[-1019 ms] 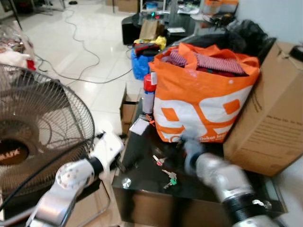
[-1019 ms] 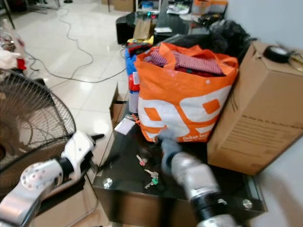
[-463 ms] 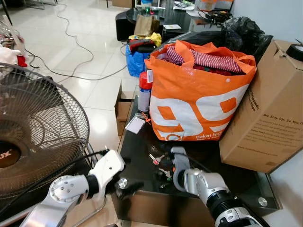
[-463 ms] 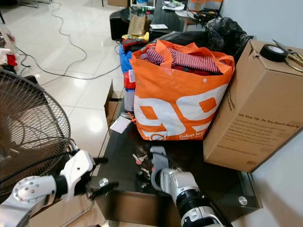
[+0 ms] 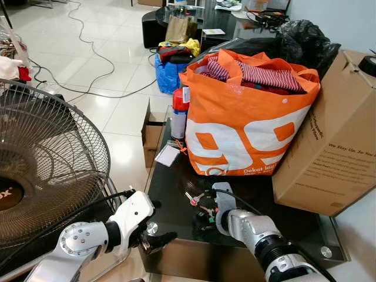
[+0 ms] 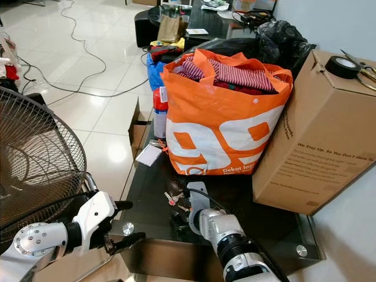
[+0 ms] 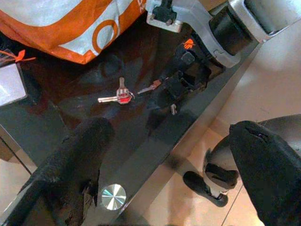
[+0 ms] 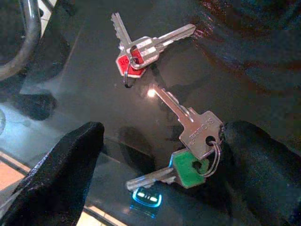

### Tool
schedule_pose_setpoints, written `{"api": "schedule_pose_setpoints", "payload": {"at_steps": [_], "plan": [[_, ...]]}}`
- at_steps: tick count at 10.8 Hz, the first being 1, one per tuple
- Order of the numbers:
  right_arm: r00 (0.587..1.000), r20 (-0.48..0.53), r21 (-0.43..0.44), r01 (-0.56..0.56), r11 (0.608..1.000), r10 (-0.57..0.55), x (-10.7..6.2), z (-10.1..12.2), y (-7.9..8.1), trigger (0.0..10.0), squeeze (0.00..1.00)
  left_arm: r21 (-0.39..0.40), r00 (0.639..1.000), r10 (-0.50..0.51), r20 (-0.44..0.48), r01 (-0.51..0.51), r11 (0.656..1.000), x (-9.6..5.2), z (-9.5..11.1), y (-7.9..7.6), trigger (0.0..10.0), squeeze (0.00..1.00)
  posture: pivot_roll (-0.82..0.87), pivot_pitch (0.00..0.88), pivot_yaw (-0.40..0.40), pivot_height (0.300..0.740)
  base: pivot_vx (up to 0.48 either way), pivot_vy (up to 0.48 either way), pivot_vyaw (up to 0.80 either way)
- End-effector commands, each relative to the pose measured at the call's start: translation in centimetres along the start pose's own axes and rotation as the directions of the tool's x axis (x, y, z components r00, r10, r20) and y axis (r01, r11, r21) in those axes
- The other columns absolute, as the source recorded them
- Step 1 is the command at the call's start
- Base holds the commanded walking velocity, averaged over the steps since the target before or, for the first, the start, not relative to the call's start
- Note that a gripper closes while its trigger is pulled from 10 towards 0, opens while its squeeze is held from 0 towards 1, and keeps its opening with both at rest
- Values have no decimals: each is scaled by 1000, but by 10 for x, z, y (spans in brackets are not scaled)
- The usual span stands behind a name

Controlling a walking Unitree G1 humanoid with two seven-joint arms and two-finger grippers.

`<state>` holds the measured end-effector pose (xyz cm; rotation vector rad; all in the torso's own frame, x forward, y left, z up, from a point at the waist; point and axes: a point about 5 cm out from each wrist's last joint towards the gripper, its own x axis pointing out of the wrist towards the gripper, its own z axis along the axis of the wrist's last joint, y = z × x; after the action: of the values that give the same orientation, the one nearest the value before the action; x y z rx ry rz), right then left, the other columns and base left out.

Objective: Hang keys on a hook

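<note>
right gripper [image 8: 160, 155]: fingers wide apart, low over the keys [image 8: 195, 141] | keys: flat on the dark glass table [image 5: 170, 194], by the orange bag [image 5: 247, 126] | left gripper [image 5: 157, 226]: fingers apart, at table edge

White tiled floor [image 5: 126, 111] surrounds a dark glass table [image 5: 170, 200].
</note>
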<state>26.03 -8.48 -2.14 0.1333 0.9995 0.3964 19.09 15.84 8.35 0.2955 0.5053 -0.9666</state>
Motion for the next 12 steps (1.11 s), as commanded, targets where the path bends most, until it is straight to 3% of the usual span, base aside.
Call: {"api": "schedule_pose_setpoints", "payload": {"at_steps": [1,4,8,12], "plan": [[1000,17,-21,-25,999,25,-3,10,-1,10000,0,6,1000,-14,12,14,1000,1,4,-1,10000,0,-89,0,-68,740,0,0,0],[999,18,-41,-34,999,34,-12,18,-9,10000,0,0,1000,-24,15,24,1000,4,4,-1,10000,0,-106,0,-63,740,0,0,0],[996,-94,-101,-1,995,-9,-17,3,-14,10000,0,3,999,-35,22,35,999,7,6,1,10000,0,-113,0,-59,740,0,0,0],[998,-65,-44,10,999,-13,-18,4,-14,10000,0,7,999,-42,26,42,999,8,7,2,10000,0,-113,0,-56,740,0,0,0]]}}
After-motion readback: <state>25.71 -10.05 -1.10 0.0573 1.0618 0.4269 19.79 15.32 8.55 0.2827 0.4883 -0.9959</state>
